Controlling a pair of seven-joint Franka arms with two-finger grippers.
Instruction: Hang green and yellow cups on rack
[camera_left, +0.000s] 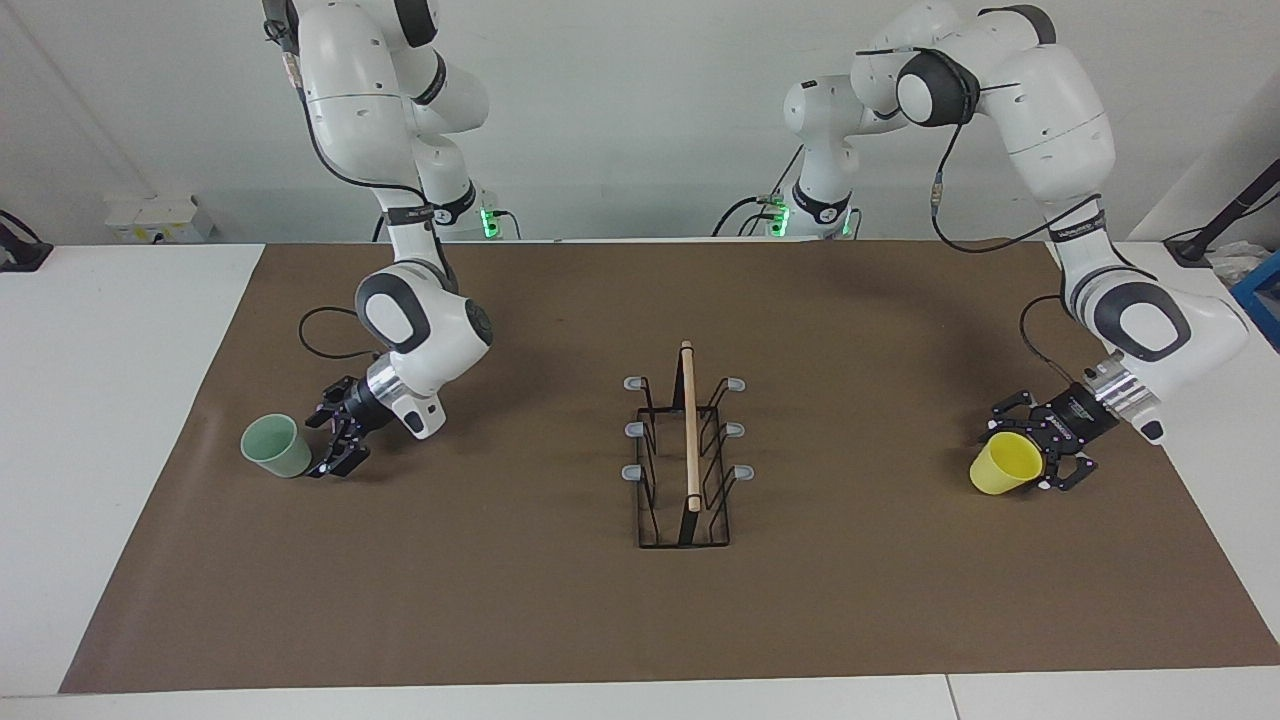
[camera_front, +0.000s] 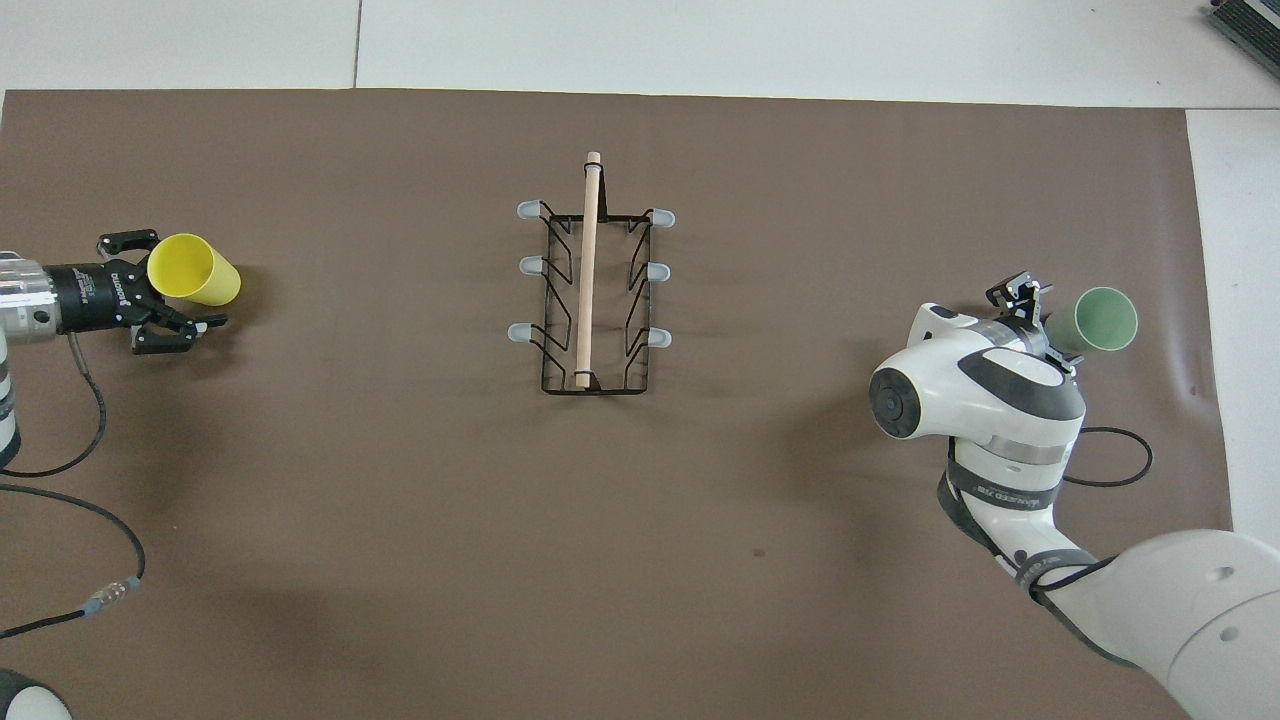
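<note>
The pale green cup stands upright on the mat toward the right arm's end. My right gripper is low beside it, open, fingertips close to its side. Toward the left arm's end the yellow cup also stands on the mat. My left gripper is open and slanted down, one finger on each side of that cup; I cannot tell whether it touches. The black wire rack with its wooden rod and grey-tipped prongs stands mid-table with nothing on it.
A brown mat covers the table, with white tabletop past its edges. The left arm's cable lies looped over the mat. A blue object sits off the mat at the left arm's end.
</note>
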